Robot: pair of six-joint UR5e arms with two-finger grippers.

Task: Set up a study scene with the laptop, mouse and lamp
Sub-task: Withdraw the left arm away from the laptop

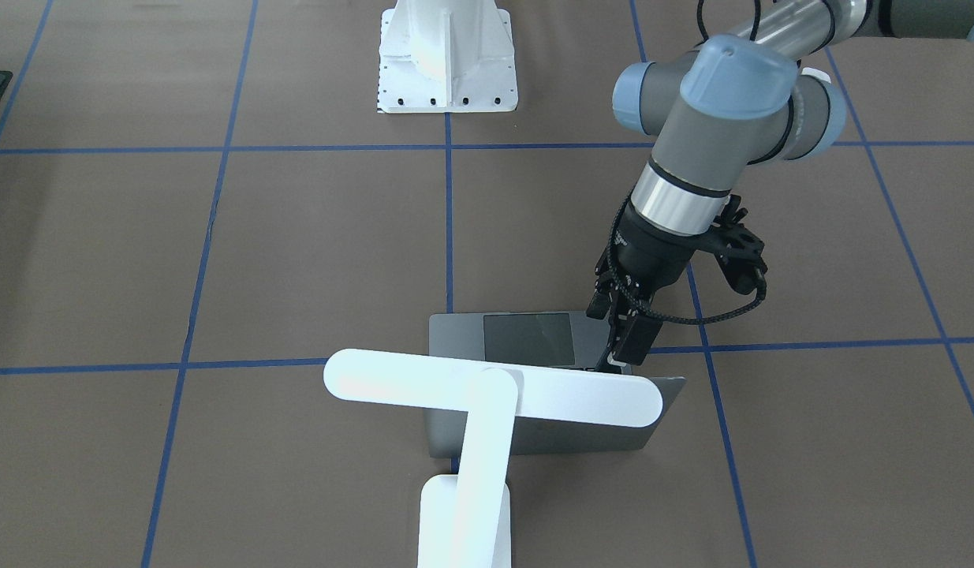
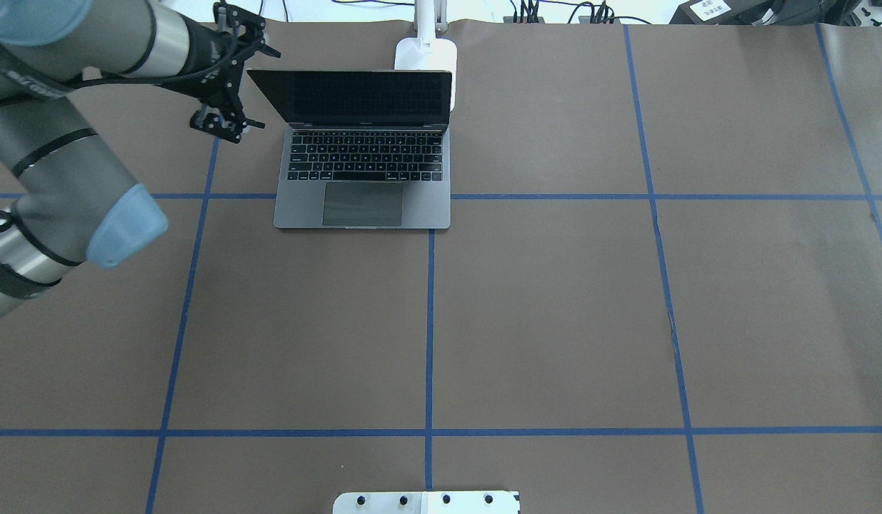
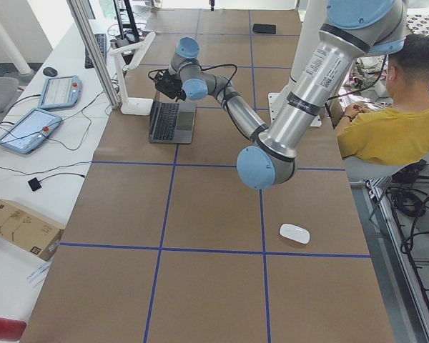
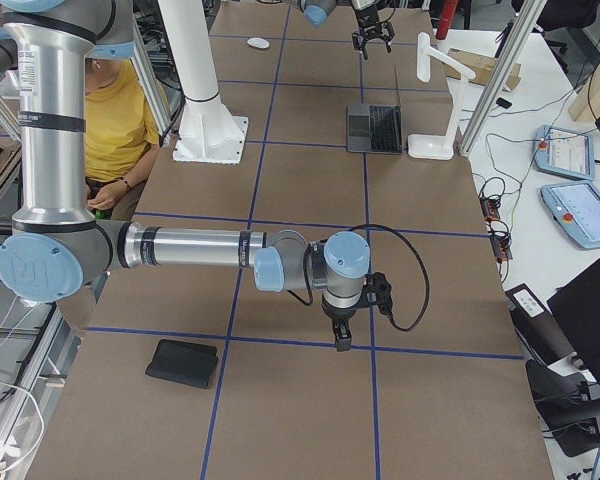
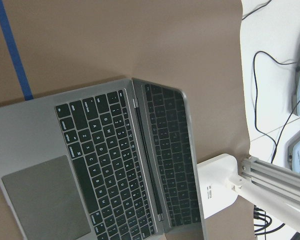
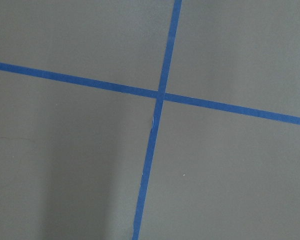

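Observation:
The grey laptop [image 2: 362,207] stands open at the table's far side, its screen up. Behind it rises the white lamp [image 1: 487,388], whose bar head hangs over the laptop's lid and whose base [image 2: 425,53] sits at the table's far edge. My left gripper [image 2: 223,127] hovers just off the laptop's left screen corner, fingers apart and holding nothing. The white mouse [image 3: 294,233] lies alone on the table's left end, far from the laptop. My right gripper [image 4: 338,340] points down over a blue tape crossing; I cannot tell whether it is open or shut.
A white bolted pedestal [image 1: 447,63] stands at the robot's side of the table. A black square mat [image 4: 182,362] lies near the right end. A person in a yellow shirt [image 3: 400,107] sits beside the table. Tablets and cables [image 4: 570,180] lie on the bench beyond the lamp.

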